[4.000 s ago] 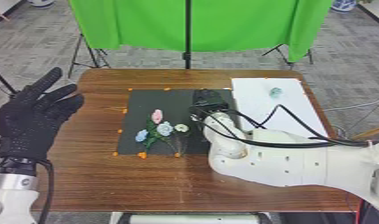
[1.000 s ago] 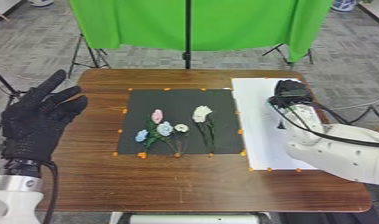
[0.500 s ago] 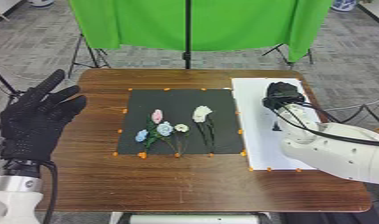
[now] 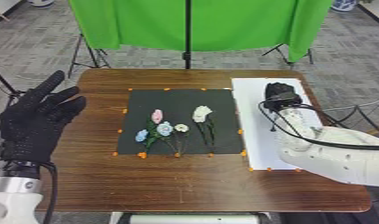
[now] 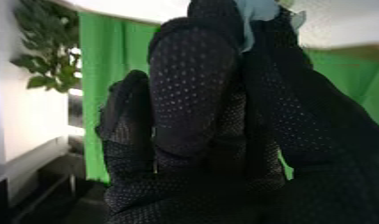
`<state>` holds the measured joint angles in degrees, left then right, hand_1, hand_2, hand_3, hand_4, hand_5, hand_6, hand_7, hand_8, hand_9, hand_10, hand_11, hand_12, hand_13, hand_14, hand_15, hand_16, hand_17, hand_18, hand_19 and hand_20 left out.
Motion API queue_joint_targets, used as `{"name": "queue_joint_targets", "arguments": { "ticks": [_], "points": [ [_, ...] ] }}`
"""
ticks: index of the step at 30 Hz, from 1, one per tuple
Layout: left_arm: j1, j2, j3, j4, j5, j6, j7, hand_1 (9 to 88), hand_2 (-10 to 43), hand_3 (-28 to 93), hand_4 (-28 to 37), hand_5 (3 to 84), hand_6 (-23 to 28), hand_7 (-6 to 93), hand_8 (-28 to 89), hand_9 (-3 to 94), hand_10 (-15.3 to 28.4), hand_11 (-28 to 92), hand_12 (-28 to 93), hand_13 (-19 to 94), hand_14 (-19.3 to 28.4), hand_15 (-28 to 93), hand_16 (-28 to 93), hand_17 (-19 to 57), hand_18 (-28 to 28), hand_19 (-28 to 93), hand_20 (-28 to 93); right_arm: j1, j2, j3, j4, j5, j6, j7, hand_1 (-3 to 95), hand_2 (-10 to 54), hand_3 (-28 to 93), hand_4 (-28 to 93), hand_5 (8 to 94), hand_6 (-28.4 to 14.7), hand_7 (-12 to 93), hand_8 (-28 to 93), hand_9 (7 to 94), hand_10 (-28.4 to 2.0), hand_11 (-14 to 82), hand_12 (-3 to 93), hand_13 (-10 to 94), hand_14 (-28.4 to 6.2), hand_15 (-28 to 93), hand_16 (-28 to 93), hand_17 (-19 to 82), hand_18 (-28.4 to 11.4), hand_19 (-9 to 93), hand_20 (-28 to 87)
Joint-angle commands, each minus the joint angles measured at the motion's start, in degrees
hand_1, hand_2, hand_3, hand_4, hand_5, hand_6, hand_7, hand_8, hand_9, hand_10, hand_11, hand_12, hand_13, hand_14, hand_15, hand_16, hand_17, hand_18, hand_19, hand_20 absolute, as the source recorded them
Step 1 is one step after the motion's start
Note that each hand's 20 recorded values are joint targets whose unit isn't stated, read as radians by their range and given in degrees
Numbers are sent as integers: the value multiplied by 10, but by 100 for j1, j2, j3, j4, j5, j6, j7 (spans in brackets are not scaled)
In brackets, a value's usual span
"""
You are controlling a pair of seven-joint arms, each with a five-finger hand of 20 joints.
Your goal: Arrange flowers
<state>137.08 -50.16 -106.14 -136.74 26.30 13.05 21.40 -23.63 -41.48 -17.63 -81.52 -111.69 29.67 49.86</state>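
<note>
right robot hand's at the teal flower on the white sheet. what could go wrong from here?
Slip or crush: the right robot hand seems to pinch the teal flower by its petals, so it may slide out or deform.
Snag: black cables loop loosely along the right arm and could drag the white flower if it swings over the black mat.

Gap: between small white flower (image 4: 181, 128) and larger white flower (image 4: 201, 113) | obstacle: cables (image 4: 334, 145) over white sheet (image 4: 262, 152)

Beyond the right hand (image 4: 281, 95), a green cloth (image 4: 243, 27) hung behind a black pole (image 4: 188, 35). In the wrist view, leafy greenery (image 5: 45, 42) stood off to one side of that hand. Grey floor (image 4: 30, 47) lay past the left hand (image 4: 33, 125).
</note>
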Motion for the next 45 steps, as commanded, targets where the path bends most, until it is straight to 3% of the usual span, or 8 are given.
{"name": "queue_joint_targets", "arguments": {
  "ticks": [1,9,13,17,26,37,41,45],
  "points": [
    [141,-65,-77,-41,3,15,-23,225,76,787,-248,358,87,148,-101,340,210,318,121,266,284,622,-121,-51,258,618,258,270,-78,200,-391,-214,141,19,572,-95,674,-283,862,46,219,10,937,-44,141,324,868,-3,560,205,480,-145,932,214],
    [118,-84,-100,-40,17,32,-105,224,76,787,-248,359,88,147,-101,340,210,319,121,266,284,622,-122,-51,258,618,258,160,-317,394,-1051,-237,326,-187,566,-95,692,-283,861,40,217,17,937,-46,144,323,870,-2,564,204,483,-147,932,234],
    [3,-70,-51,5,22,-3,-189,225,76,787,-249,359,88,148,-101,341,211,318,121,265,284,622,-122,-51,258,619,258,-70,-500,487,-1239,-265,304,-118,562,-95,700,-283,860,39,219,21,937,-47,144,323,870,-2,566,204,483,-147,932,240],
    [-126,-53,-27,49,37,-37,-295,225,77,786,-249,359,88,148,-101,341,212,318,121,265,284,622,-122,-52,258,618,258,-323,-615,611,-1310,-254,238,-90,561,-95,703,-283,856,39,222,26,937,-46,142,324,868,-3,570,205,482,-148,932,244],
    [-141,-63,-50,63,47,-69,-405,225,77,787,-249,359,88,147,-101,342,212,317,121,265,284,622,-122,-51,258,618,258,-493,-629,534,-1477,-363,181,250,559,-95,708,-283,850,37,229,25,937,-49,139,325,867,-6,573,204,480,-150,932,250],
    [-159,-52,-39,91,39,-78,-436,224,76,788,-248,360,88,148,-101,342,211,318,121,266,284,623,-122,-51,257,618,258,-451,-729,354,-1472,-447,268,412,559,-95,710,-283,847,33,228,25,937,-52,140,322,866,-11,575,202,479,-155,932,256],
    [-251,-56,-17,123,59,-127,-556,225,76,787,-248,359,88,148,-101,341,211,318,121,266,284,623,-122,-51,258,618,258,-538,-744,417,-1475,-393,211,425,551,-95,709,-283,813,33,208,8,937,-52,129,325,863,-12,576,201,477,-155,932,257],
    [-222,-47,-29,116,51,-119,-517,225,76,788,-249,360,89,147,-101,342,211,318,121,266,284,623,-122,-51,257,618,258,-486,-744,311,-1509,-406,183,415,540,-95,700,-283,795,30,208,-2,934,-53,109,336,855,-13,581,199,472,-155,932,257]
  ]
}}
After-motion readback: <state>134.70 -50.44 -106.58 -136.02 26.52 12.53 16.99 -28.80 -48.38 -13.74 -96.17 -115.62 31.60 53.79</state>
